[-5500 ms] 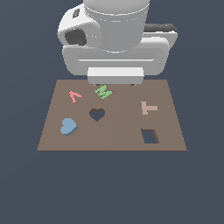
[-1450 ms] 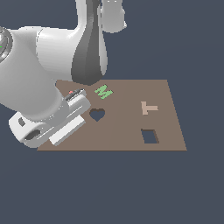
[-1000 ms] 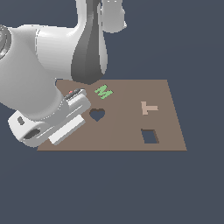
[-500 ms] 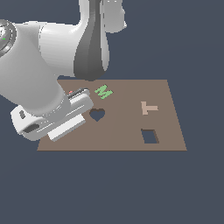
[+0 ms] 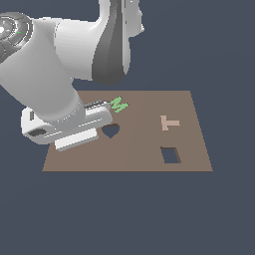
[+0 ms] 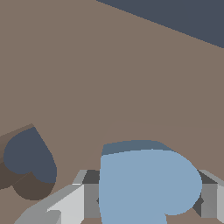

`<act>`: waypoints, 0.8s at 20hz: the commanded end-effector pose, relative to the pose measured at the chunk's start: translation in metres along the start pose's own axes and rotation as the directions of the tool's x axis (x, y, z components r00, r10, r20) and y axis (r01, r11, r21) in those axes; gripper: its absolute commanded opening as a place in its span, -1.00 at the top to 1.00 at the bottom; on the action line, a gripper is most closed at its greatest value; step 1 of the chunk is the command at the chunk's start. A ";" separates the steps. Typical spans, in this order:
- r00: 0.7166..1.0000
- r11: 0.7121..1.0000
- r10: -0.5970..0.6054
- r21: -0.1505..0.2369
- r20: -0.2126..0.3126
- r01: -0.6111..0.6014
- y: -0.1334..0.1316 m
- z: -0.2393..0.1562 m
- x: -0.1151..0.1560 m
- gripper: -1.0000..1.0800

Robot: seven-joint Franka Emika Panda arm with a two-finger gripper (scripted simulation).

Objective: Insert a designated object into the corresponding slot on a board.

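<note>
In the wrist view the light-blue heart block sits between my two grey fingers, and my gripper is shut on it. It hangs a little above the brown board, and the dark heart-shaped slot lies a short way off to one side. In the exterior view my white hand hovers over the board's left part and hides both the fingers and the blue heart. There the heart slot lies just right of the hand.
A green M lies on the board right behind the hand. A tan T piece and a dark rectangular cutout are on the exterior view's right half of the board. The arm's bulk looms over the left.
Over the last second and a half the hand has risen slightly above the board's left side, with the fingers still out of sight beneath it.
</note>
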State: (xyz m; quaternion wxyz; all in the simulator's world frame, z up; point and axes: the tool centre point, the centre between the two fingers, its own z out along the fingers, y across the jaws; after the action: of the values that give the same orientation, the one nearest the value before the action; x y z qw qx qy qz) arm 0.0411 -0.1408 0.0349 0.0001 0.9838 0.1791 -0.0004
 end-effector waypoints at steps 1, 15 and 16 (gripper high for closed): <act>0.996 0.996 0.086 0.000 -0.001 -0.086 -0.006 -0.001 -0.004 1.00; 0.821 0.821 0.571 0.000 -0.001 -0.571 -0.048 -0.003 -0.013 1.00; 0.800 0.800 0.601 0.000 -0.001 -0.601 -0.051 -0.004 -0.013 1.00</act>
State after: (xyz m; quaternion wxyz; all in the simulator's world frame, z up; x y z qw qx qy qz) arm 0.0127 -0.1020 0.0379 0.0003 0.9936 -0.1132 -0.0003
